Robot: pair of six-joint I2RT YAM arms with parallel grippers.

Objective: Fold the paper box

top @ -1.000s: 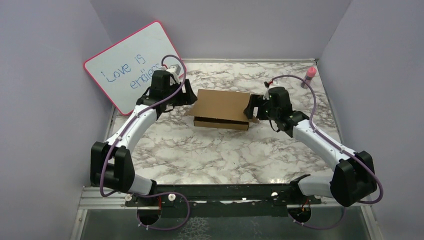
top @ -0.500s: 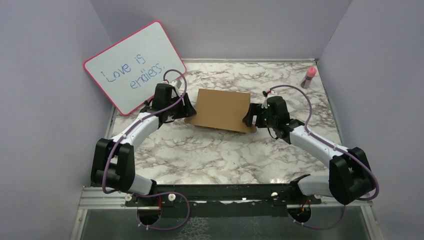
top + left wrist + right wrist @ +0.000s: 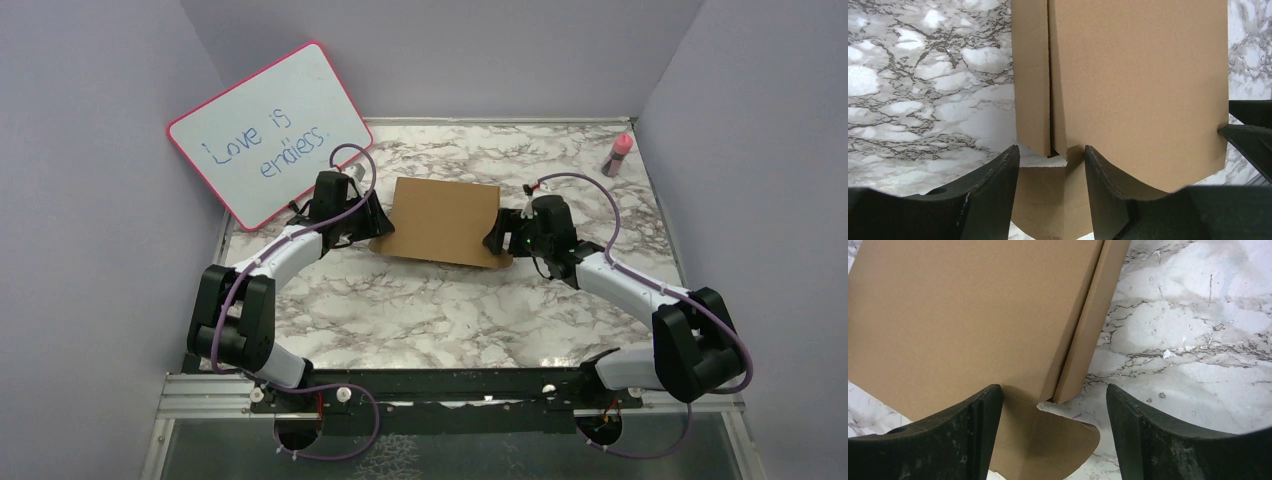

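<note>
While the box lies lid-down on the desk between both arms, the right fingers stand released astride its end flap, and the left fingers straddle the opposite flap, half spread, grasping or not I cannot tell.

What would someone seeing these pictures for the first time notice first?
A shallow brown paper box lies in the middle of the marble table. The left pincer and right pincer are open at its two ends, each straddling a side flap. A pink-framed whiteboard with blue writing leans at the back left, and a small pink-topped bottle stands in the far right corner.
</note>
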